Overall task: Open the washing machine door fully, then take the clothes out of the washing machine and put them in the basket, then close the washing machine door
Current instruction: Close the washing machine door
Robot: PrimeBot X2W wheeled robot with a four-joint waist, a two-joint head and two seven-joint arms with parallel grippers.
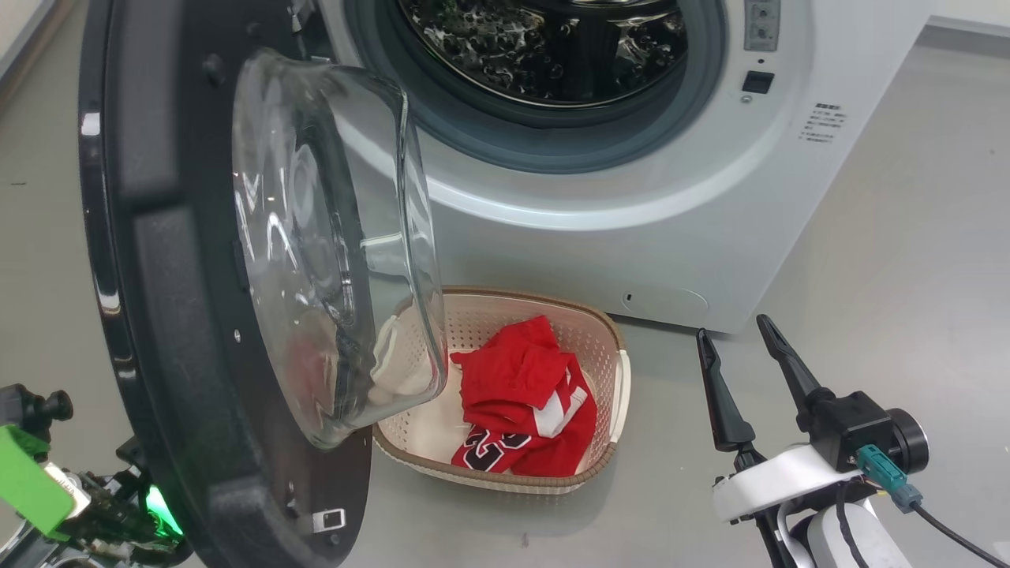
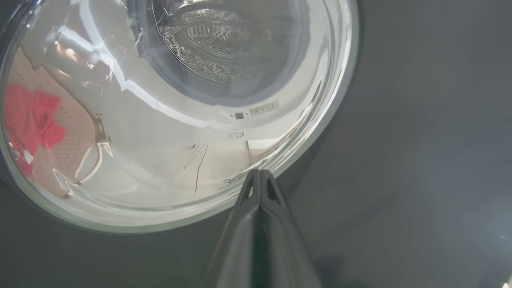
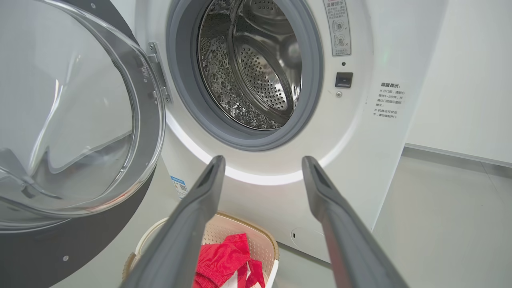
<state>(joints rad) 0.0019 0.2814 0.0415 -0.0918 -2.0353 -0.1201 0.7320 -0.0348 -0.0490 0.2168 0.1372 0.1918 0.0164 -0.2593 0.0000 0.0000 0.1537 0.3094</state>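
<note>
The white washing machine (image 1: 631, 229) stands with its steel drum (image 3: 256, 68) showing no garments. The black washing machine door (image 1: 181, 315) hangs swung out at the left, its glass bowl (image 1: 331, 237) bulging toward the machine. On the floor below, the cream basket (image 1: 607, 331) holds the red clothes (image 1: 521, 402). My left gripper (image 2: 260, 173) is shut, empty, its tips close to the door's dark outer face (image 2: 400, 120) at the glass rim. My right gripper (image 1: 734, 327) is open and empty, right of the basket, pointing at the machine (image 3: 360, 132).
Grey floor (image 1: 892, 260) spreads to the right of the machine. A pale wall (image 3: 468, 80) runs behind it. The open door covers the left part of the basket, and my left arm (image 1: 47, 481) sits behind the door.
</note>
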